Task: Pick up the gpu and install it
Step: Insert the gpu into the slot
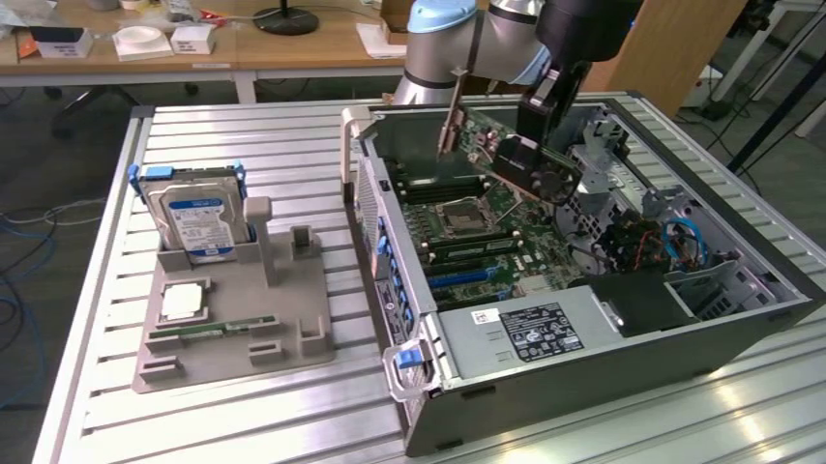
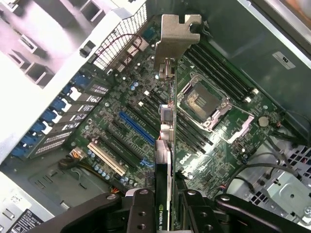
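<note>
My gripper (image 1: 543, 121) is shut on the gpu (image 1: 516, 159), a thin card with a black cooler and a silver end bracket (image 1: 452, 124). I hold it tilted in the air above the motherboard (image 1: 485, 232) of the open computer case (image 1: 387, 242). In the wrist view the gpu (image 2: 166, 145) shows edge-on between my fingers (image 2: 141, 208), its bracket (image 2: 175, 36) pointing away from me. It hangs over the board between the blue expansion slot (image 2: 137, 127) and the empty processor socket (image 2: 201, 102), clear of both.
At the exterior view's left, a grey parts holder (image 1: 232, 319) carries a silver hard drive (image 1: 193, 217), a processor chip (image 1: 184, 302) and a green memory stick (image 1: 207, 331). A power supply (image 1: 529, 329) and drive cage with cables (image 1: 671, 242) crowd the case's near end.
</note>
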### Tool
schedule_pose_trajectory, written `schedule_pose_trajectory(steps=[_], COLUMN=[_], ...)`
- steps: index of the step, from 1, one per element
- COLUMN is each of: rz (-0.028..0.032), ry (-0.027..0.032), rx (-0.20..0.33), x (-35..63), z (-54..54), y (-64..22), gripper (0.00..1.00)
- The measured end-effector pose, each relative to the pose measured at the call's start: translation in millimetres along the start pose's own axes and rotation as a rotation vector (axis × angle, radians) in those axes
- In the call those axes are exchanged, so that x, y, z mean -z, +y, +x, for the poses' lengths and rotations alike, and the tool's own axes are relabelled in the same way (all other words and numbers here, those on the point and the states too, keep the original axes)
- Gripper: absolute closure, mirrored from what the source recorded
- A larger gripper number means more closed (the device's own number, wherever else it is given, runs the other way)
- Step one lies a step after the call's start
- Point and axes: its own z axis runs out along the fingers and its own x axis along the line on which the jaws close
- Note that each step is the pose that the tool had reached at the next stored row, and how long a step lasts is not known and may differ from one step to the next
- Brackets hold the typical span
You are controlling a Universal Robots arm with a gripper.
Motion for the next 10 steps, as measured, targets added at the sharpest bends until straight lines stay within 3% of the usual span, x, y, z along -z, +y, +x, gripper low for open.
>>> schedule_pose_trajectory(steps=[10], rz=[0.0005], ry=[0.0013], rx=[0.074], x=[-0.4], z=[0.0], y=[0.0], gripper=[0.74])
